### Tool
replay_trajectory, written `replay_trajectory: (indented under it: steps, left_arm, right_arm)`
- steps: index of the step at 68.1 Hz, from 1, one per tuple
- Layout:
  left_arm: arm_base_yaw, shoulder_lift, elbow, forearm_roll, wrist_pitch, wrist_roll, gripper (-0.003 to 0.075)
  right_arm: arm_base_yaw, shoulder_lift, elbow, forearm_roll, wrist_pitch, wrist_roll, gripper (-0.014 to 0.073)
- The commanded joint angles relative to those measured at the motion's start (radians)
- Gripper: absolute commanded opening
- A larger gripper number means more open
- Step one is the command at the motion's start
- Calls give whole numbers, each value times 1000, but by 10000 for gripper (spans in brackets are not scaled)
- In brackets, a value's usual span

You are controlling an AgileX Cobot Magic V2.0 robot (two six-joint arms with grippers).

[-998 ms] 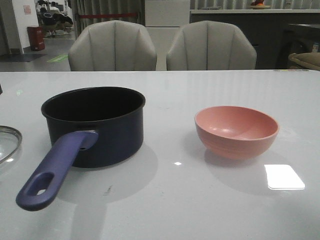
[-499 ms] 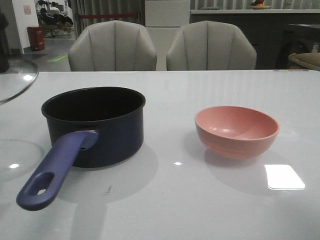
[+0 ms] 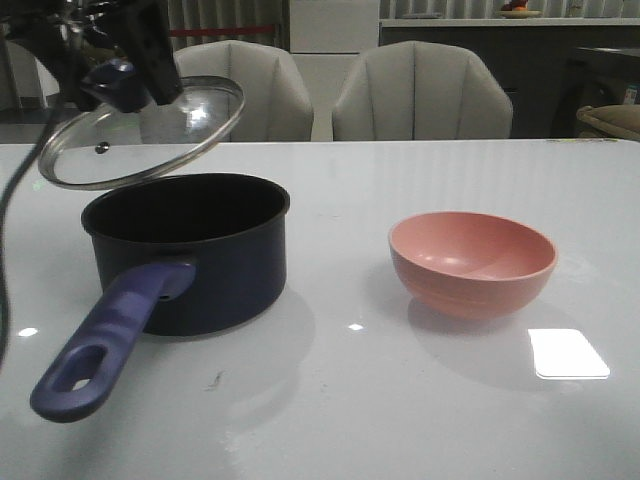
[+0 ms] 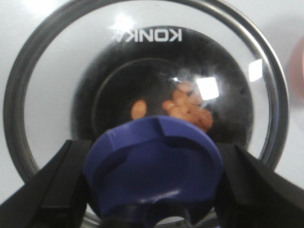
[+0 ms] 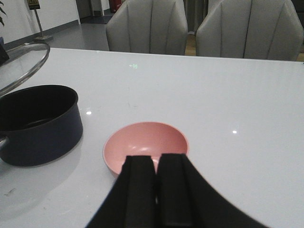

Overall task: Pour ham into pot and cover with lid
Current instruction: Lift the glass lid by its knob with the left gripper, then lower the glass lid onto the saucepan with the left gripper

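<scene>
while the front view hides the pot's (image 3: 190,250) floor, we see through the glass in the left wrist view that the ham (image 4: 187,105) lies inside — small orange-pink chunks, clustered. left gripper (image 4: 152,171) clamps the lid's (image 3: 140,135) dark blue knob (image 4: 154,166); the lid hangs tilted above the pot's back-left rim, not touching. right gripper (image 5: 156,166) — fingers pressed together, holding nothing — hovers near the pink bowl (image 5: 146,145), which sits on the white table (image 3: 400,400).

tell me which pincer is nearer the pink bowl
Right. The right pincer hovers just beside the pink bowl, jaws together. The left pincer is off over the pot, gripping the lid by its knob.
</scene>
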Motion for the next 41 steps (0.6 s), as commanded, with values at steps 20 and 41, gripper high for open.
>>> replay_trajectory:
  steps: [20, 41]
  left_arm:
    - [-70, 90, -188, 33, 122, -1, 334]
    - [-70, 156, -234, 53, 155, -13, 386]
  right_arm:
    - [-1, 3, -26, -14, -82, -4, 137]
    - [-1, 3, -26, -14, -82, -4, 137]
